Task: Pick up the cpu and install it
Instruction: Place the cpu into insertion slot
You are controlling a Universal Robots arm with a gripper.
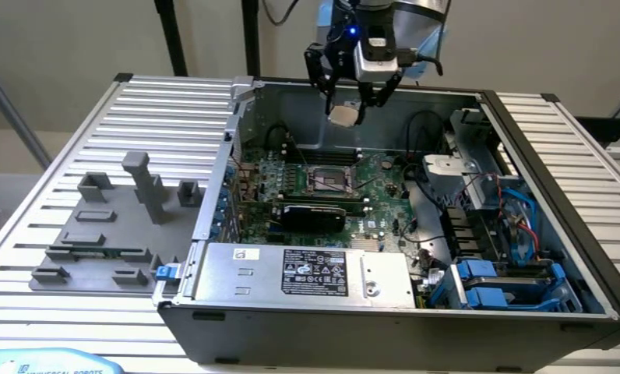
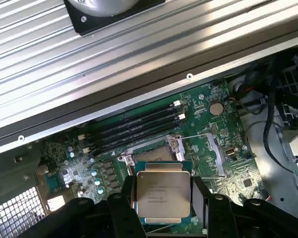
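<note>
A: What does the gripper (image 1: 349,100) have in it?

B: It grasps the cpu (image 1: 343,115). The two black fingers (image 2: 125,201) press on two opposite edges of the chip. Its silvery top, with printed text, faces the wrist camera.

A: And where is the cpu?

B: It hangs in the air above the open computer case (image 1: 393,323), over the green motherboard (image 1: 381,173). It does not touch the board.

A: Where is the socket?

B: The metal-framed socket (image 1: 329,181) is in the middle of the board, apart from the chip and lower than it. Just beside the socket lie the long black memory slots (image 2: 134,126).

A: Is there something outside the case?

B: Yes. At the exterior view's left, grey fixture blocks (image 1: 107,226) stand on the slatted metal table (image 1: 51,156).
</note>
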